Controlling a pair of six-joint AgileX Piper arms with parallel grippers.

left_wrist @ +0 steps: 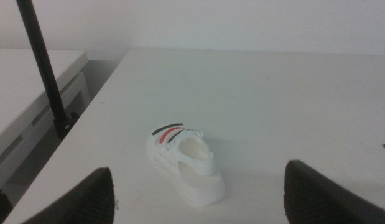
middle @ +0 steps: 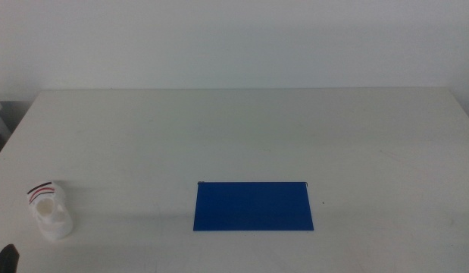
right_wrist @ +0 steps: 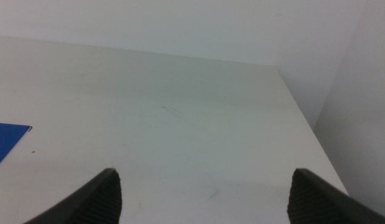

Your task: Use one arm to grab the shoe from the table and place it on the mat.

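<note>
The shoe (middle: 51,212) is a small white sandal with black and red straps, standing on the table (middle: 242,129) near its front left corner. The left wrist view shows the shoe (left_wrist: 185,162) a short way ahead of my open left gripper (left_wrist: 201,199), between the lines of its two jaws. A tip of the left gripper (middle: 10,258) shows at the bottom left edge of the middle view. The dark-blue mat (middle: 253,205) lies flat at the front centre. My right gripper (right_wrist: 204,199) is open over bare table at the right side, with a corner of the mat (right_wrist: 7,140) in its view.
In the left wrist view a black pole (left_wrist: 43,68) stands beside the table's left edge, with a lower white surface (left_wrist: 24,93) beyond it. A pale wall (middle: 234,42) runs behind the table. The right table edge (right_wrist: 304,118) is close to the right gripper.
</note>
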